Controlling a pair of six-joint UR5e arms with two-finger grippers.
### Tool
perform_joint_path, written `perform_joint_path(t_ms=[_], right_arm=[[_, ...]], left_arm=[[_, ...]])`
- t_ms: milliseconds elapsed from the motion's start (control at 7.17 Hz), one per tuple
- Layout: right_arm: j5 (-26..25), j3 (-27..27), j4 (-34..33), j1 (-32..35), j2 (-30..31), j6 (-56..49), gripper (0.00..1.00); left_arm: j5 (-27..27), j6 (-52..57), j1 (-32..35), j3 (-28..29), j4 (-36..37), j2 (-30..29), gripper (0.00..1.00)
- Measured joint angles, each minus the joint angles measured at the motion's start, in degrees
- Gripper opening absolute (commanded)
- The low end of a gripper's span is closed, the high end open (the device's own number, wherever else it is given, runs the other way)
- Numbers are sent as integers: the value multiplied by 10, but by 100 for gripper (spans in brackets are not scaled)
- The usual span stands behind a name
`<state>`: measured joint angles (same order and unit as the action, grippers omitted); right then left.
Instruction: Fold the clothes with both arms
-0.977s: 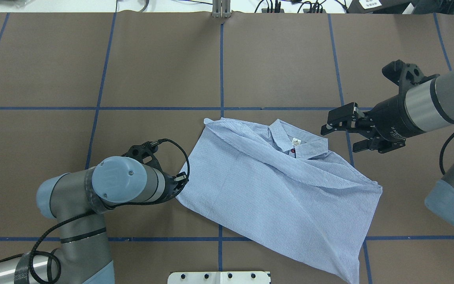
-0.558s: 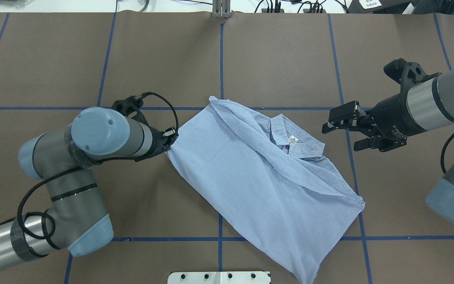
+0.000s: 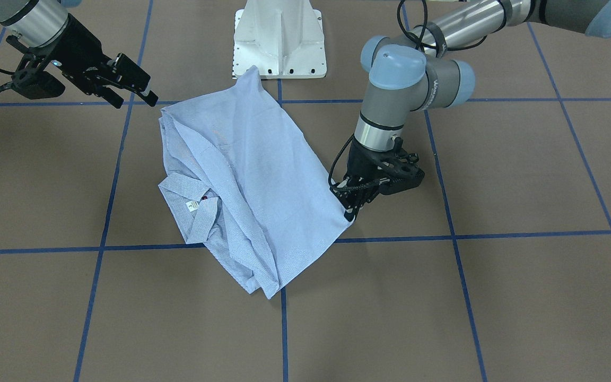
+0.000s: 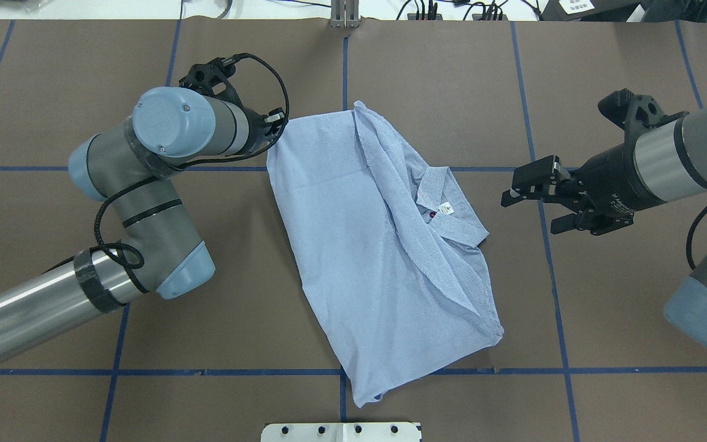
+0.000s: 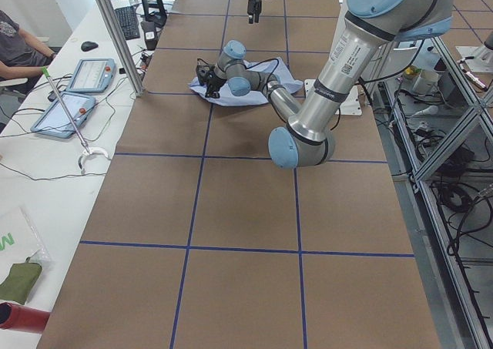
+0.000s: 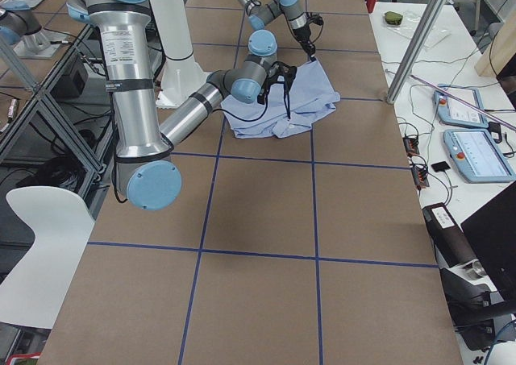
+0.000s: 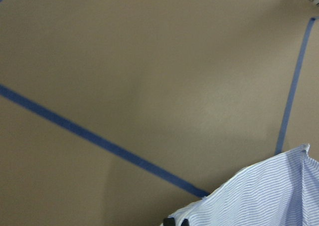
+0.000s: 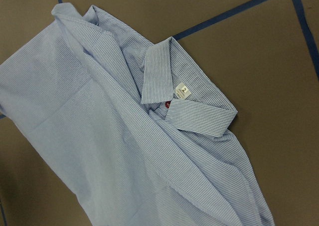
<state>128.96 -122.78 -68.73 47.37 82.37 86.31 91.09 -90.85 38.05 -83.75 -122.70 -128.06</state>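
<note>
The light blue striped shirt (image 4: pixel 378 245) lies crumpled and partly folded across the table's middle, collar and white neck label (image 8: pixel 183 90) facing up. It also shows in the front view (image 3: pixel 252 175) and the right wrist view (image 8: pixel 124 136). My left gripper (image 4: pixel 272 134) is shut on the shirt's far left corner, raised above the table; in the front view (image 3: pixel 350 214) its black fingers pinch the cloth edge. The left wrist view shows only that corner (image 7: pixel 259 196). My right gripper (image 4: pixel 531 213) is open and empty, hovering right of the collar, apart from the cloth.
The brown table cover (image 4: pixel 83 245) carries a grid of blue tape lines (image 4: pixel 145 372). The white pedestal base (image 3: pixel 279 37) stands at the near edge, close to the shirt's hem. Cables and plugs (image 4: pixel 427 9) lie beyond the far edge.
My left gripper has dragged the shirt's corner away from the robot, toward the far side. The shirt swung round and stretched along with it. The right arm has barely moved.
</note>
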Motion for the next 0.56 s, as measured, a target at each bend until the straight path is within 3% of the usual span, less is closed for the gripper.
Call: perform_joint_path(t_ms=[279, 558], right_arm=[[-3, 0, 0, 0, 0, 0, 100], [-5, 1, 0, 0, -1, 0, 100]], left_arm=[[-54, 7, 4, 133, -135, -62, 0], [-82, 9, 4, 202, -198, -100, 0]])
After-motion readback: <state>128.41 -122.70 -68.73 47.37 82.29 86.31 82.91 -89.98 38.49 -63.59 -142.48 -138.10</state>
